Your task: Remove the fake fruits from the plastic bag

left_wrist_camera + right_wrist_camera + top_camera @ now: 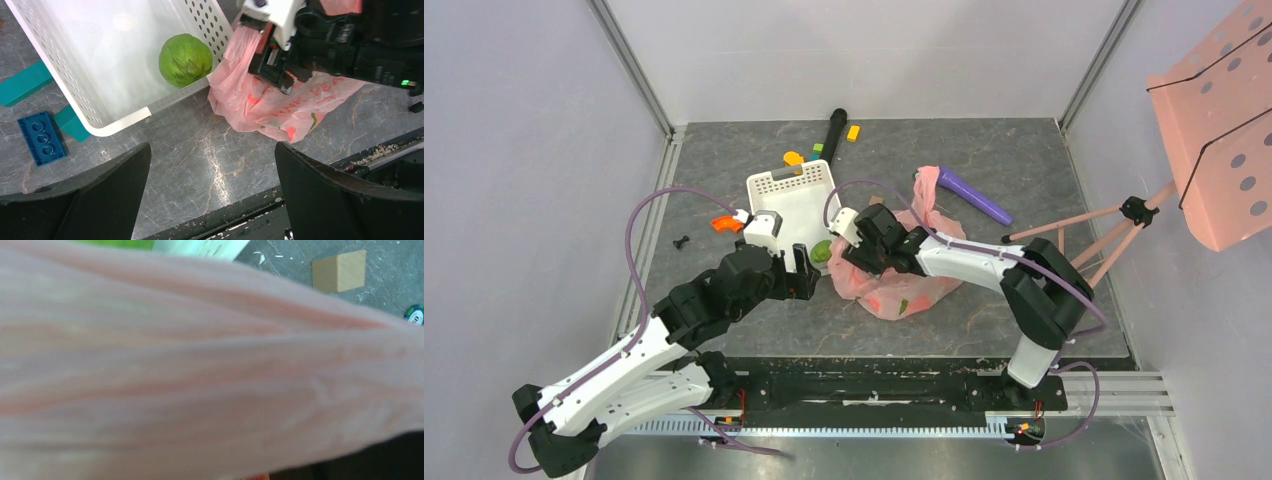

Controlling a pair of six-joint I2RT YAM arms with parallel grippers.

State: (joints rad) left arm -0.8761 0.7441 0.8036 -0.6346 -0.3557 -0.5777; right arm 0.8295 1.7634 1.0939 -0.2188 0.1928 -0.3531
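Pink film fills your right wrist view edge to edge: the plastic bag (200,380) lies so close against that lens that it shows only as soft, blurred folds. At 1 o'clock above it you can see a small wooden cube (339,271) on the grey table (385,285).

In the left wrist view, the bag is thin, crinkled and see-through. It carries red lettering, and red and green items show through it. It lies slumped on the table at 3 o'clock from the white basket (125,117), and its edge touches the basket's perforated wall.

Your right gripper (272,70) is clamped on the bag's upper edge. A strip of film is drawn up taut between its fingers at 12 o'clock above the heap.

Your left gripper (212,200) is released. Its two black fingers (75,200) stand wide apart with only bare table between them, at 6 o'clock from the basket.

One fake fruit, the green cabbage (185,59), is out of the bag. It rests inside the basket, against the near corner wall on the bag's side. It is round and dull green, with a dark smudge on its skin.

From above, the bag bulges, and faint red and green patches show through the film. You cannot tell which fruits those are.

A blue studded block (41,137) lies on the table at 9 o'clock from the basket's near corner.
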